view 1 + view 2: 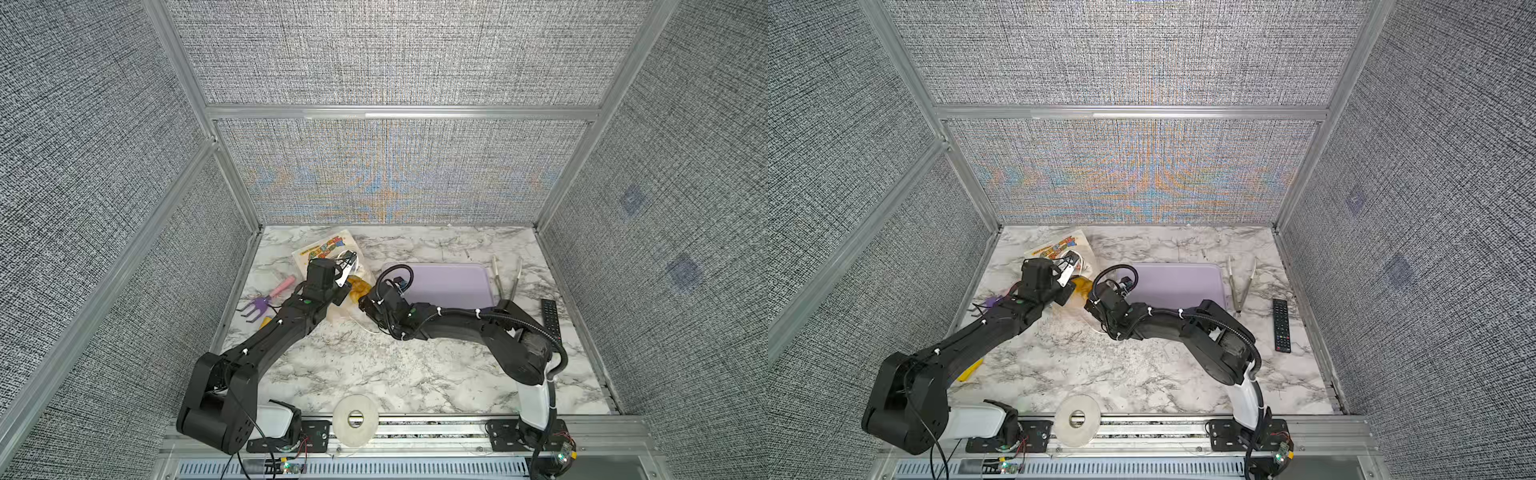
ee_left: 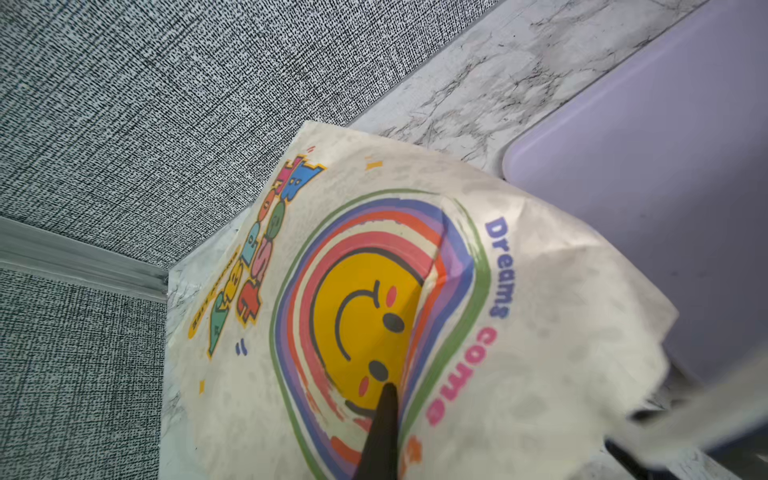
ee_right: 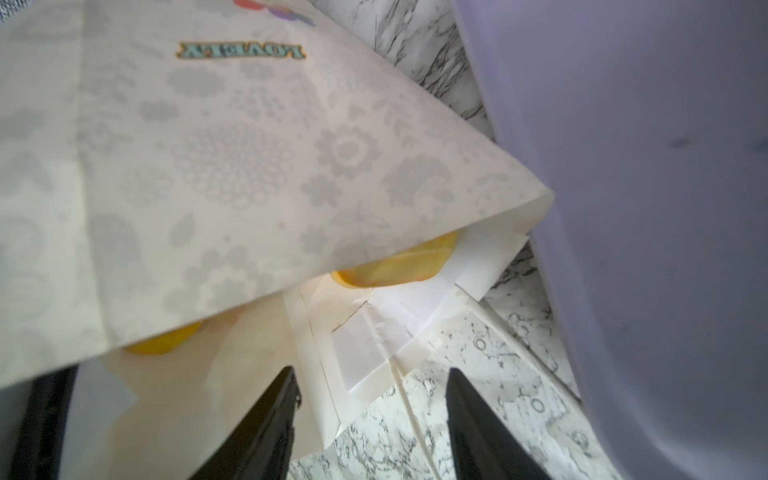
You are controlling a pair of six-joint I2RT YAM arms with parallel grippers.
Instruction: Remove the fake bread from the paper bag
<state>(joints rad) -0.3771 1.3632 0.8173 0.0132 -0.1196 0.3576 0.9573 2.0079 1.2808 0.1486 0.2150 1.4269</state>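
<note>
The left claw (image 1: 348, 269) is clamped shut on the upper wall of the paper bag (image 2: 519, 332), which lies far-left on the tabletop (image 1: 374, 374), mouth facing the near side. The fake bread (image 3: 395, 266) is seen just inside the mouth, straight ahead of the right claw (image 3: 370, 372), whose jaws are apart and empty.

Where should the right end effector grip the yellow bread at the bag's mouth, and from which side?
Probably pinch the bread at its exposed edge, entering low through the mouth of the paper bag: it lies on its side, upper wall overhanging the bread, and the open right end effector faces that mouth.
</note>
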